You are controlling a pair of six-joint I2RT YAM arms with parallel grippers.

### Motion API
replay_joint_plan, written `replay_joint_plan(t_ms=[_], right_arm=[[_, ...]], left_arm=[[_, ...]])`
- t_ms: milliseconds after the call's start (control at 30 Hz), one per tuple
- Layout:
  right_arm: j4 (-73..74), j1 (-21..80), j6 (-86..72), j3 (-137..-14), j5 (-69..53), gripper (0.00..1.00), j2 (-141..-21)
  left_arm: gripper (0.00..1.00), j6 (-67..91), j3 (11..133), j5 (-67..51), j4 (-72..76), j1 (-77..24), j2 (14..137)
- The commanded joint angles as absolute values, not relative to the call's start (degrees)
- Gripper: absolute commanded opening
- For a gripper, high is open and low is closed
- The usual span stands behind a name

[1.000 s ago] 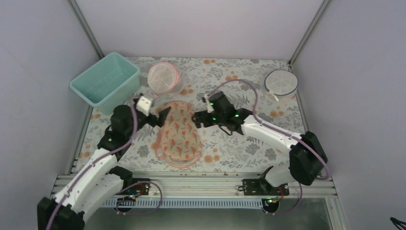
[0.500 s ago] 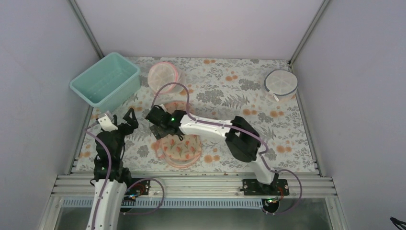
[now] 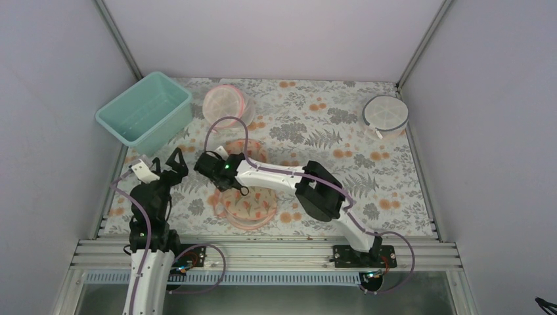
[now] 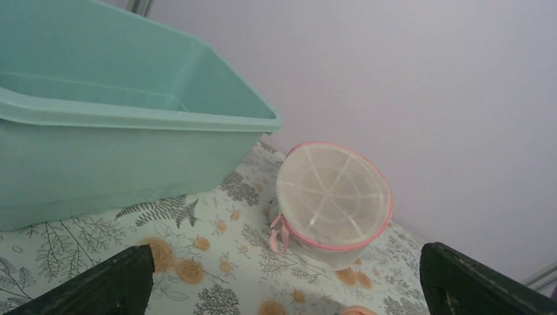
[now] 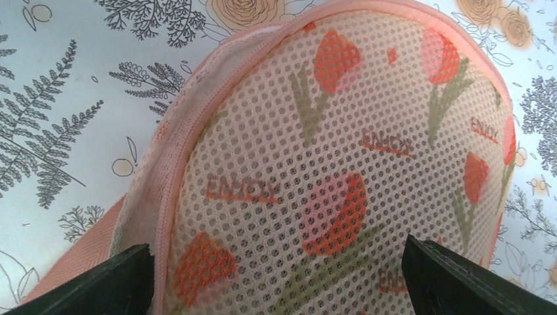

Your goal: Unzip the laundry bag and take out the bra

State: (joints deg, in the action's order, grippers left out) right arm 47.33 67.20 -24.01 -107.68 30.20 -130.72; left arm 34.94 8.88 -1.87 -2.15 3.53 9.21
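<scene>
The laundry bag (image 3: pixel 253 209), peach mesh with orange-red flowers, lies flat near the table's front middle. It fills the right wrist view (image 5: pixel 341 164), with its pink zip edge (image 5: pixel 177 151) running down the left. My right gripper (image 3: pixel 209 169) hangs just above the bag's far left part, jaws wide open and empty (image 5: pixel 279 285). My left gripper (image 3: pixel 167 161) is open and empty to the left of the bag, apart from it (image 4: pixel 289 289). The bra is hidden.
A teal tub (image 3: pixel 146 111) stands at the back left, also in the left wrist view (image 4: pixel 118 151). A white mesh pod with a pink rim (image 3: pixel 224 105) (image 4: pixel 334 197) sits beside it. A grey-rimmed pod (image 3: pixel 385 115) is at the back right.
My left gripper has drawn back left from the bag's far end. My right arm has swung left across the bag, its gripper now over the bag's far left part.
</scene>
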Motion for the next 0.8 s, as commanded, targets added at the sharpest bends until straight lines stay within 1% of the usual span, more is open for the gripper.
replay_joint_plan(t_ms=[0,133,500,767], right_arm=[[48.5,67.9,-24.7,-108.9,35.6,0.96,-128.1],[49.2,67.9,-25.1,-108.3,35.9,0.95,-125.4],[47.6,67.2,-27.5,-98.9,33.9,0.95,-117.5],[40.7,62.0,-26.8,-86.6,24.5,0.92,-109.0]], left_arm=[[1.00,35.9,8.2,-3.0,-0.6,3.9,9.8],[1.00,35.9,8.1,-3.4,-0.4,3.8,10.1],[1.00,35.6,8.2,-4.0,-0.4,3.9,11.8],[1.00,34.9,8.5,-5.0,-0.8,4.0,14.2]])
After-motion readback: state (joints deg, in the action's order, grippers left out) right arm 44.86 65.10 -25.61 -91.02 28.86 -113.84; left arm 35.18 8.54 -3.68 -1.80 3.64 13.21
